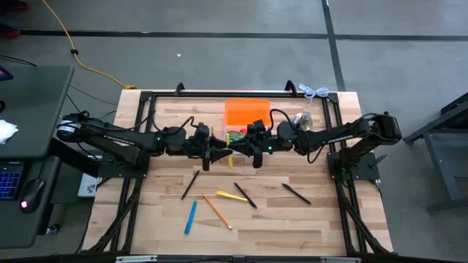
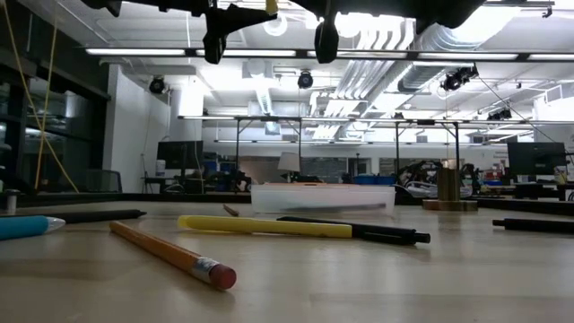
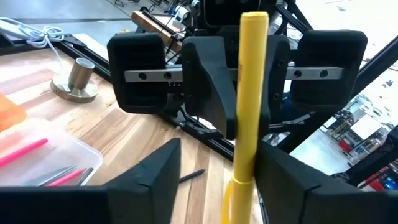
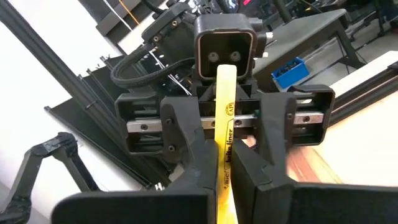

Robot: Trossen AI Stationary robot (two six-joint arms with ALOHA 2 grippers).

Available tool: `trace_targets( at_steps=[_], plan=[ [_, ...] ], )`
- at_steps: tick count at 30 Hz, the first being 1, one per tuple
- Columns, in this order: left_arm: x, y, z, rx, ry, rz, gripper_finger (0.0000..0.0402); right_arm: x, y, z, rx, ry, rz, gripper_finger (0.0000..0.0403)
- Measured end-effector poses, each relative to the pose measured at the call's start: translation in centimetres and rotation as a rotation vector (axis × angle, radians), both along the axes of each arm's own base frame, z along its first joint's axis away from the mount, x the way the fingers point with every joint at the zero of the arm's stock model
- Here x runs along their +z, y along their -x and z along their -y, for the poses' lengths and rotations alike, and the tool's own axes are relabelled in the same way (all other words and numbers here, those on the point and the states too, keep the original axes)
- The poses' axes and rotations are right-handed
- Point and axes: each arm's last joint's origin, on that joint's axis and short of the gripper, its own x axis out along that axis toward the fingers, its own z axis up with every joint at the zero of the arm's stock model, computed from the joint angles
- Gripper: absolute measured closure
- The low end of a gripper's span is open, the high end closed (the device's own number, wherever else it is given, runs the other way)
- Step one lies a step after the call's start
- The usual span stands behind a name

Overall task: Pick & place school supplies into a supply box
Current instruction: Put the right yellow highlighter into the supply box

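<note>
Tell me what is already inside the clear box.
In the left wrist view, the clear box holds pink pens and a darker one. The high view adds a bit of green. The left gripper and right gripper cover part of the box, hiding the rest.

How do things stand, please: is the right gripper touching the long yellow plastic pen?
Touching. The left wrist view shows the right gripper with its dark fingers closed against both sides of the yellow pen, no gap.
</note>
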Motion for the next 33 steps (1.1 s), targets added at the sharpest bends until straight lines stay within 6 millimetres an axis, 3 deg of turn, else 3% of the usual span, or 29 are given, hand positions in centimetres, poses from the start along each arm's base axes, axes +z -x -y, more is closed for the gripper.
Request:
trace_targets(
  at_steps=[12, 17, 22, 33],
  plan=[
    [0.05, 0.04, 0.09, -0.027, -0.031, -0.001, 0.0369, -0.10, 0.01, 0.04, -0.006, 0.001, -0.007, 0.0397],
    [0.05, 0.04, 0.10, -0.033, -0.036, -0.002, 0.0366, -0.09, 0.01, 0.02, -0.004, 0.001, -0.005, 0.0396],
    [0.01, 0.02, 0.10, -0.032, -0.034, -0.003, 0.0339, -0.08, 0.01, 0.01, -0.002, 0.000, -0.004, 0.0385],
    [-0.20, 0.01, 0.14, -0.046, -0.044, -0.022, 0.0351, -0.08, 0.01, 0.11, 0.006, -0.001, -0.005, 0.0365]
  ],
)
